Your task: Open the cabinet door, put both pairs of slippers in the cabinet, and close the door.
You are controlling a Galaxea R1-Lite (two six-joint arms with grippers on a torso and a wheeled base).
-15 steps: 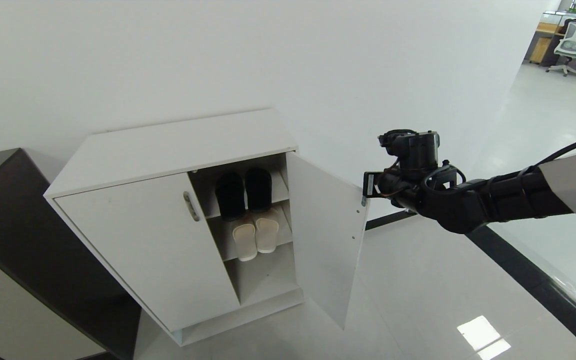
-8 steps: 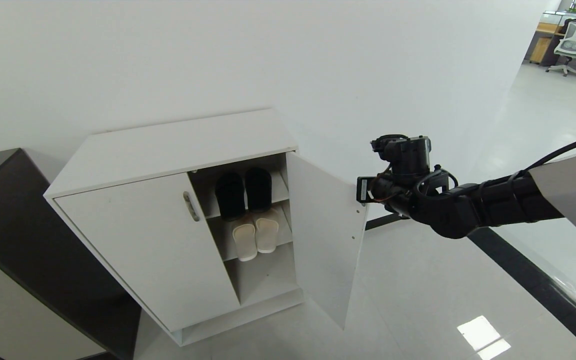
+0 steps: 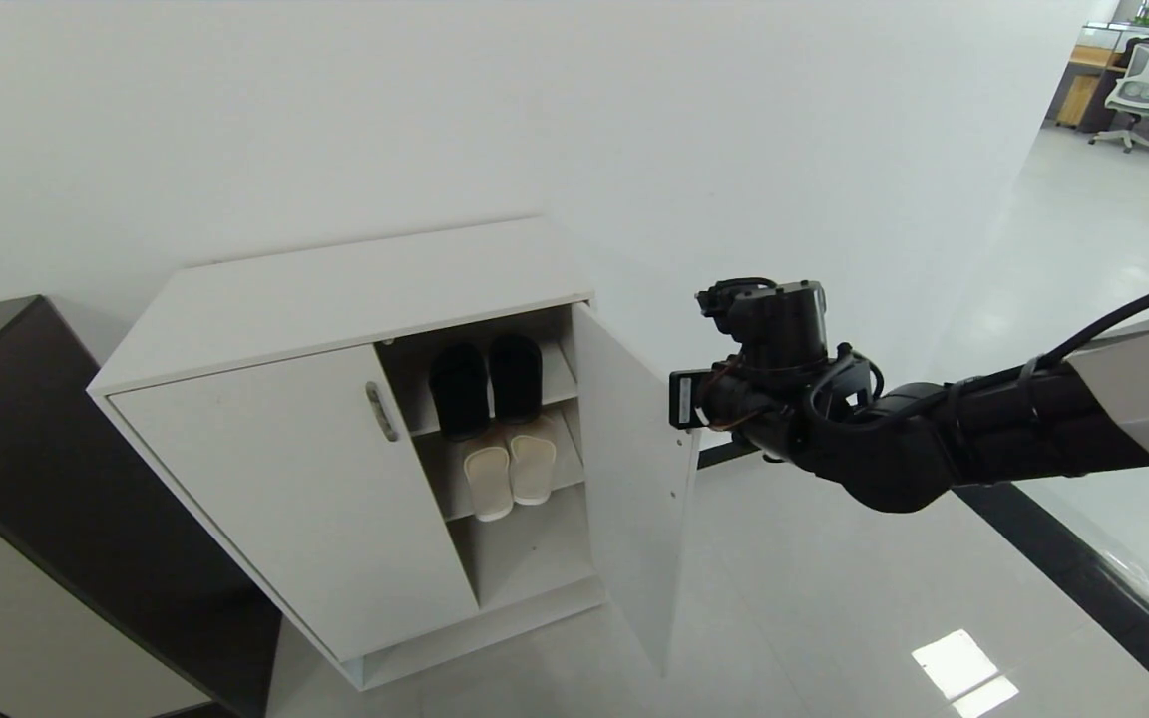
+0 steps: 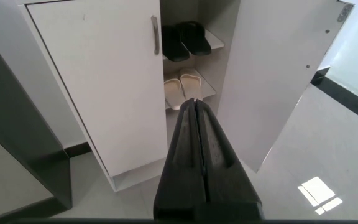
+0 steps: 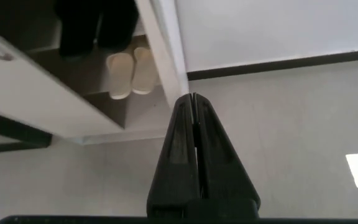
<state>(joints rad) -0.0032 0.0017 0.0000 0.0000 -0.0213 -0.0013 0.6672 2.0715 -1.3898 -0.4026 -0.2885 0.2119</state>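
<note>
The right-hand door [image 3: 634, 479] of the white cabinet [image 3: 335, 289] stands upright and swung out on its hinges, about halfway open, with its free edge pointing out toward the floor [image 3: 834, 598]. The left door [image 3: 295, 499] is flat shut, its handle [image 3: 381, 411] upright near the middle edge.

Both pairs of slippers lie inside with their long axis running front to back. The black slippers [image 3: 487, 384] sit side by side on the top shelf. The cream slippers [image 3: 510, 464] sit side by side on the shelf below, their near ends poking past the shelf's front edge.

The right arm reaches across nearly level from the robot's right side. The right gripper [image 3: 682, 399] has its fingers pressed together on nothing, and the upper part of the door's free edge lies right at the fingertips; contact cannot be told. From the right wrist, the door edge [image 5: 166, 43] runs away just beyond the fingertips [image 5: 188, 106].

The left gripper [image 4: 196, 109] is also closed and empty, aimed at the open half, the cream pair just past its fingertips and well apart from them.

The floor is pale and glossy, the wall [image 3: 535, 120] plain white, and a dark cabinet [image 3: 26, 419] stands beside the white one
</note>
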